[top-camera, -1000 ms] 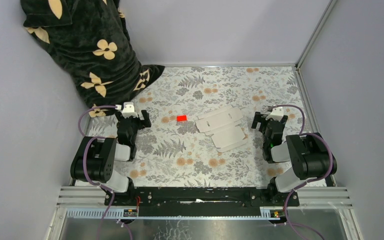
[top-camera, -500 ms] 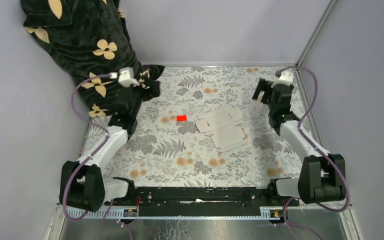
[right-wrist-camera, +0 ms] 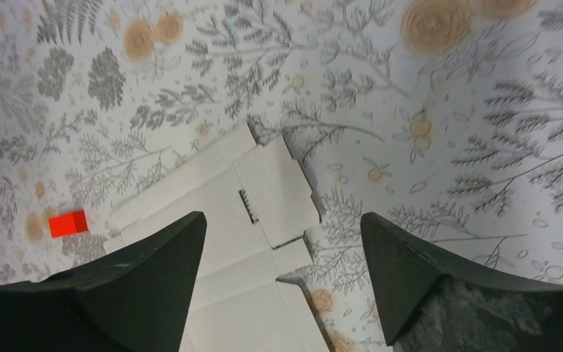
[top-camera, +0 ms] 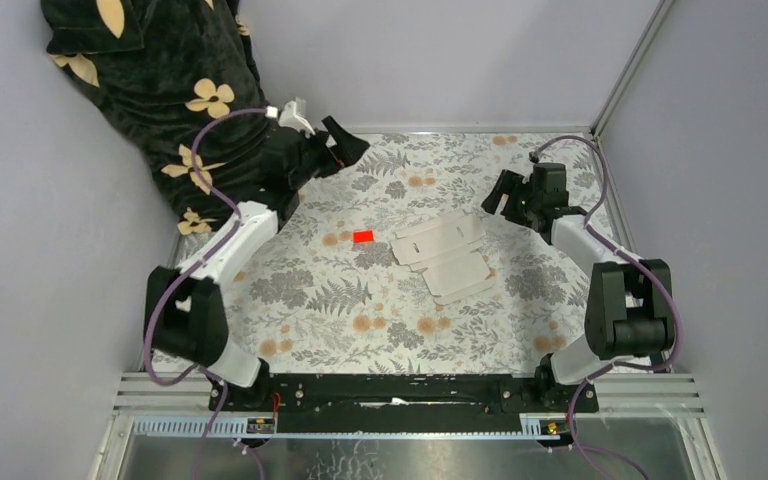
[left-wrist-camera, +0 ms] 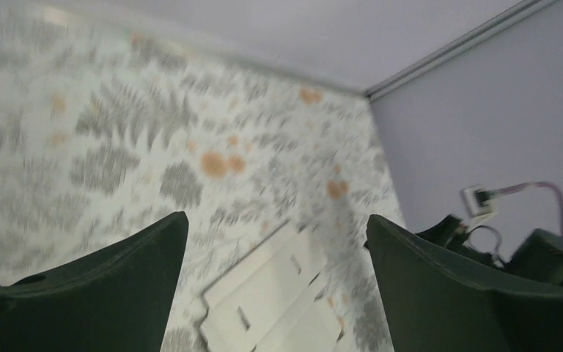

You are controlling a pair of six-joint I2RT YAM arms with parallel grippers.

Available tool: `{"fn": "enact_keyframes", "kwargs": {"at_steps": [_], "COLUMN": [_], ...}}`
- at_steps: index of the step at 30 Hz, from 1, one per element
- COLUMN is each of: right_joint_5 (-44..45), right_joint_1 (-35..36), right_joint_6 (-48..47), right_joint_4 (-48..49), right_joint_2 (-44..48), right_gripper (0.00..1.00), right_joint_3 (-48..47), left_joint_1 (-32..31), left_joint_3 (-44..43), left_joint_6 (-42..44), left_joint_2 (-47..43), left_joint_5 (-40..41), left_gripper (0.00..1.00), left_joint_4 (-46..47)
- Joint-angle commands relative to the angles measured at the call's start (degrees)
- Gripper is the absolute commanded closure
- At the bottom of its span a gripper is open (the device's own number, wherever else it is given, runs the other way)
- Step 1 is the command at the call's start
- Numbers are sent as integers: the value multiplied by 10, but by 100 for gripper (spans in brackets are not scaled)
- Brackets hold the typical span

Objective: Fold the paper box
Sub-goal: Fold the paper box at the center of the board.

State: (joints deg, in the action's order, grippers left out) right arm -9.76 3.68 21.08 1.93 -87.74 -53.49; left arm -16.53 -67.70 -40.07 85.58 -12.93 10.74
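Observation:
The paper box (top-camera: 445, 255) lies flat and unfolded on the floral table (top-camera: 360, 300), a white die-cut sheet with flaps and slots. My left gripper (top-camera: 348, 140) hangs open in the air over the far left of the table, well away from the sheet. In the left wrist view its gripper (left-wrist-camera: 276, 218) looks down at the paper box (left-wrist-camera: 271, 301) from a distance. My right gripper (top-camera: 503, 197) is open just beyond the sheet's far right corner. In the right wrist view that gripper (right-wrist-camera: 283, 215) frames a flap of the paper box (right-wrist-camera: 242, 242), with nothing between the fingers.
A small red rectangle (top-camera: 363, 236) lies on the table left of the sheet, and shows in the right wrist view as well (right-wrist-camera: 67, 223). A dark floral cloth (top-camera: 180, 90) hangs at the far left corner. Grey walls close in the table on three sides.
Both arms have unfolded from near their bases and reached toward the far side. The left gripper swung up and right past the cloth; the right came in toward the sheet's far corner.

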Motion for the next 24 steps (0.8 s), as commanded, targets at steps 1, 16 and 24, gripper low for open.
{"fn": "enact_keyframes", "kwargs": {"at_steps": [1,16,24], "right_joint_5": [-50,-74,-75], "right_joint_1": [-1,-1,-1], "right_joint_6": [-18,-44,-49], "right_joint_4": [-36,-27,-26], "right_joint_2": [-19,-79,-113], "right_gripper": [18,30,32], "right_joint_3": [-50,-30,-50], "left_joint_1": [-44,-102,-130], "left_joint_3": [-6,174,214], "left_joint_6": [-30,-63,-66], "left_joint_2": [29,6,7], "left_joint_5": [-5,0,71], "left_gripper": [1,1,1], "left_joint_4": [-88,-30,-26]}}
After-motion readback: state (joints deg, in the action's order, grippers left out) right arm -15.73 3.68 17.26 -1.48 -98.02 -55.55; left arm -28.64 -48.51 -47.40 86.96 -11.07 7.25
